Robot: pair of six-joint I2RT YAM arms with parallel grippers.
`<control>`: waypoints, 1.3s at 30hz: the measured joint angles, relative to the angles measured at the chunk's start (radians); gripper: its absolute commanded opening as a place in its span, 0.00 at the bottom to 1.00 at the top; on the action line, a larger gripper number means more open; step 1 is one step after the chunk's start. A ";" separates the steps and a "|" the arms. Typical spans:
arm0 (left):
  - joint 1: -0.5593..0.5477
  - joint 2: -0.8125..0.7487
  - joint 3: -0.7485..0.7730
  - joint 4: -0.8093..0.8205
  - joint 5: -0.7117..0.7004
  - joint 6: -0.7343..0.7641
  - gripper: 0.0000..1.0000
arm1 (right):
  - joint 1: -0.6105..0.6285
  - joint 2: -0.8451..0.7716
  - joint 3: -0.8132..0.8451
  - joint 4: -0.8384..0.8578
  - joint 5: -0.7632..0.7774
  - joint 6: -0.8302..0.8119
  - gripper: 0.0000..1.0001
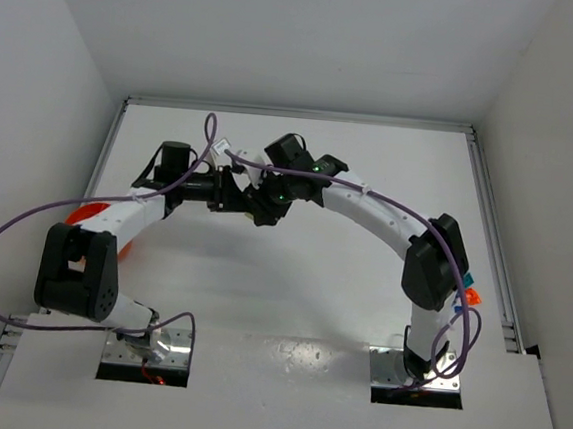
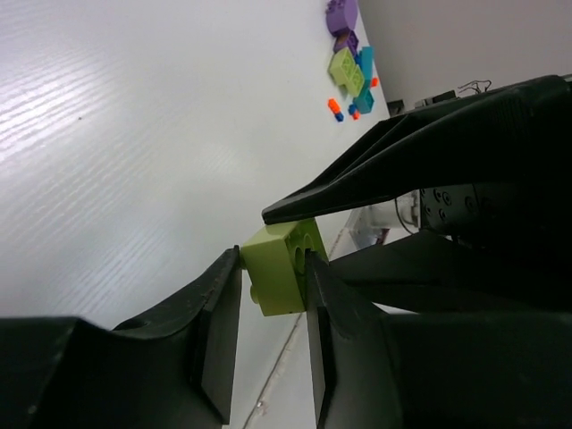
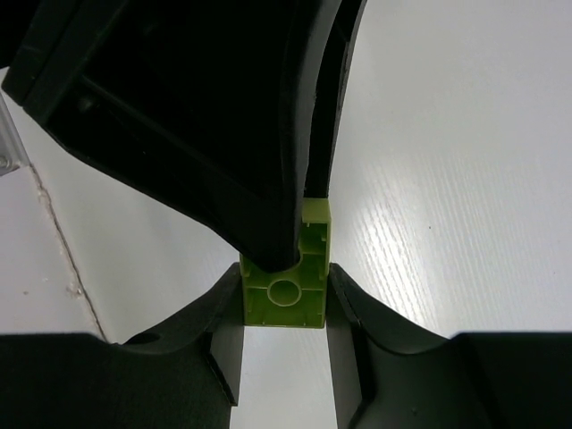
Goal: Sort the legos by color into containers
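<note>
Where my two wrists meet above the far half of the table (image 1: 289, 305), the overhead camera gives a knot of black housings, with only a small yellow-green sliver of the brick showing between them. My wrist cameras supply it.

From the left wrist, my left fingers (image 2: 219, 344) press on opposite sides of the lime brick (image 2: 281, 264), pinching it clear of the table. My right fingers (image 2: 402, 152) come in from the right as a black wedge lying across its top edge. From the right wrist, those right fingers (image 3: 219, 357) clamp the same brick by its flanks, its hollow underside with one round tube facing the lens. The left fingers hang over it from above and cover its upper left part.

Only the left wrist view shows the loose legos (image 2: 350, 63) plainly, a small cluster of purple, lime, teal and orange pieces lying on the table far off near the wall. Overhead, my right arm (image 1: 387, 213) hides most of them, leaving a teal and an orange speck beside its elbow. The orange bowl (image 1: 84, 213) appears only overhead, mostly covered by my left arm (image 1: 115, 222), so its compartments and contents cannot be read.
</note>
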 measured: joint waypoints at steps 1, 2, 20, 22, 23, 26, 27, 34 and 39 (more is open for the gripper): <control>0.000 -0.013 0.002 -0.014 -0.016 0.013 0.00 | 0.000 -0.002 -0.002 0.004 -0.002 -0.001 0.46; 0.000 -0.026 0.003 -0.028 -0.030 0.024 0.00 | 0.000 -0.006 -0.005 0.013 -0.003 0.000 0.51; 0.313 -0.248 0.216 -0.517 -0.832 0.321 0.00 | -0.167 -0.387 -0.370 0.098 0.123 0.003 0.65; 0.342 -0.278 0.257 -0.576 -0.943 0.317 0.00 | -0.177 -0.385 -0.372 0.100 0.127 0.003 0.65; 0.352 -0.287 0.281 -0.601 -0.991 0.315 0.00 | -0.180 -0.385 -0.372 0.101 0.126 0.003 0.65; 0.388 -0.301 0.359 -0.676 -1.123 0.303 0.00 | -0.191 -0.376 -0.372 0.105 0.125 0.003 0.65; 0.405 -0.303 0.379 -0.698 -1.156 0.303 0.00 | -0.192 -0.371 -0.372 0.105 0.123 0.003 0.65; 0.571 -0.330 0.402 -0.812 -1.284 0.331 0.00 | -0.205 -0.318 -0.371 0.107 0.092 0.004 0.65; 0.705 -0.376 0.335 -0.822 -1.320 0.391 0.00 | -0.211 -0.253 -0.328 0.092 0.067 0.004 0.65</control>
